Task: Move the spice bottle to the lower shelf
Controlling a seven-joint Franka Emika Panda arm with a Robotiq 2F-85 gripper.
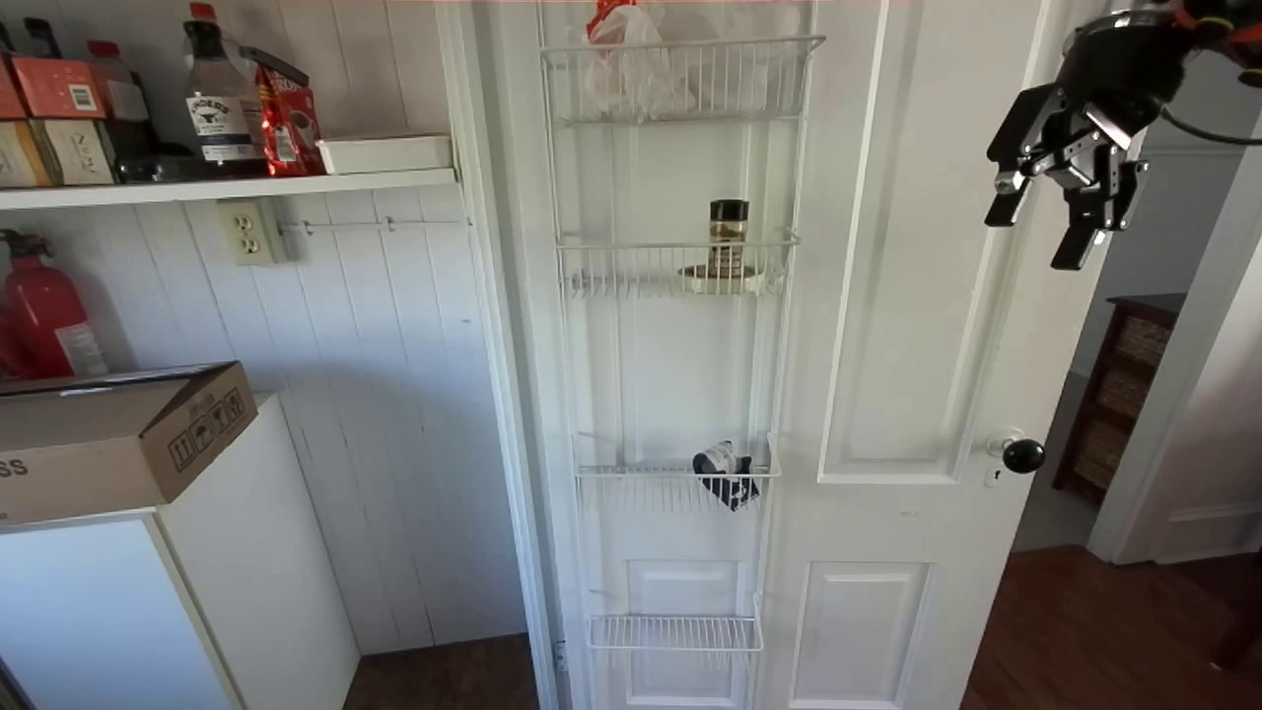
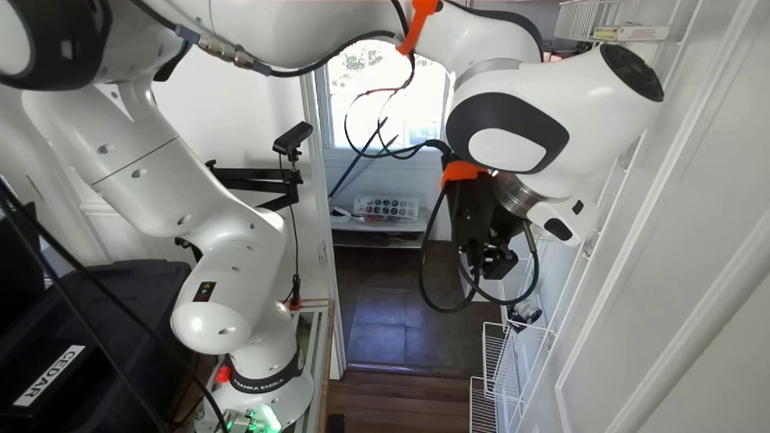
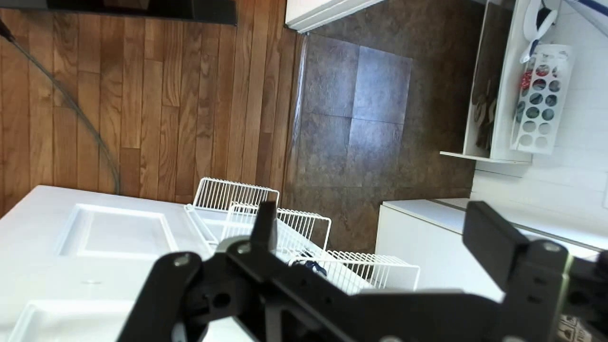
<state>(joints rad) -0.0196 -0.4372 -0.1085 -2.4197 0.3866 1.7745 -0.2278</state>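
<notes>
Claw (image 1: 1038, 234) spread and empty, upper right; I'd come in level, grip spice bottle (image 1: 728, 229) above wire rim (image 1: 641, 245), footing hard to read.

Black-capped brownish spice bottle (image 1: 728, 233), white lower shelf (image 1: 641, 474), black end effector (image 1: 1036, 234).

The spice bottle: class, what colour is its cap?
Black; the spice bottle's cap shows best in an exterior view.
</notes>
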